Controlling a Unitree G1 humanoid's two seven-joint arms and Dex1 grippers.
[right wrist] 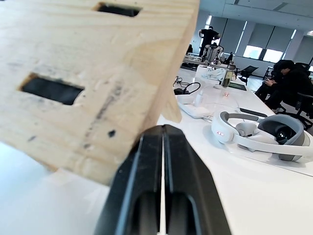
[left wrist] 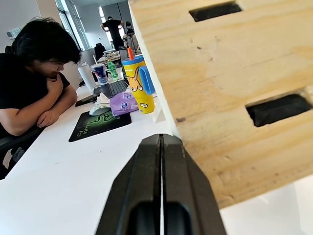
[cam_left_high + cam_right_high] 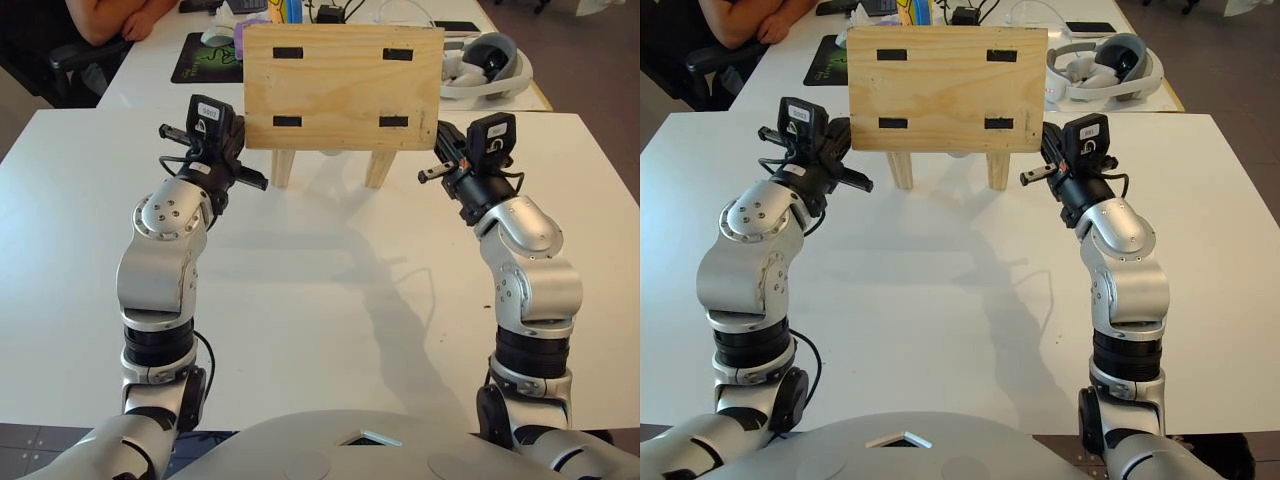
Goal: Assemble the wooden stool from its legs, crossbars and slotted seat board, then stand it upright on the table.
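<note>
Left gripper (image 2: 160, 142) and right gripper (image 1: 163, 131), each with fingers together, flank the pale wooden slotted-seat stool (image 3: 343, 88). It is already assembled but tipped up between them, so setting it upright is left.

Both eye views look down from the head over the table (image 3: 320, 330); wrist cameras sit close beside the seat board (image 2: 234, 73), facing far.

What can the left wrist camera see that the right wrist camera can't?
Left wrist view: a yellow cup, a purple pack and a black mat. Right wrist view: a white headset instead. Both: the slotted seat board close up, and that arm's own gripper with its fingers shut, the left gripper and the right gripper.
</note>
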